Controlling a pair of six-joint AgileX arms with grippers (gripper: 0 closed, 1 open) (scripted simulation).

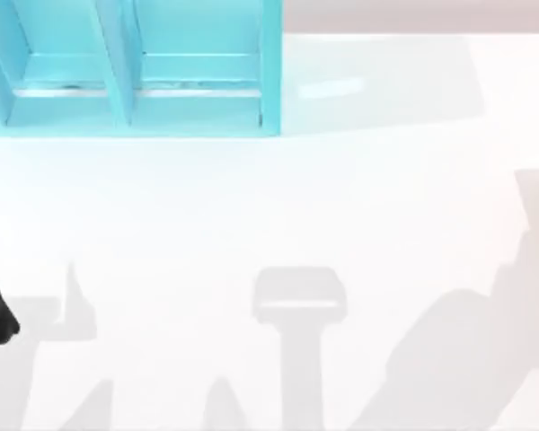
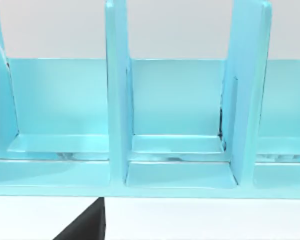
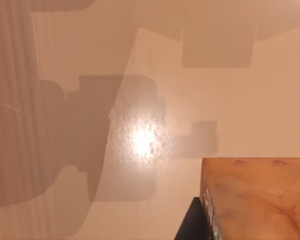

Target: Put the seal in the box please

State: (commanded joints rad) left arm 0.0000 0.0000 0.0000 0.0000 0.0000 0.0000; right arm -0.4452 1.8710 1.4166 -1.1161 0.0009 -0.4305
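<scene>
While light-blue compartmented box (image 1: 135, 81) sits far left, orange-brown rectangular block seal (image 3: 260, 200) sits in lower-right corner of right wrist view; grip state of both grippers: cannot tell.

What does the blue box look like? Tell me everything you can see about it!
The box is a light blue, smooth and shiny rack, plastic-looking. Upright dividers split it into side-by-side compartments, each with a back wall and a stepped floor. Its compartments look bare where they can be seen. It stands on the white table at the far left of the top view, running past the edge of the picture. Nothing else touches it.
</scene>
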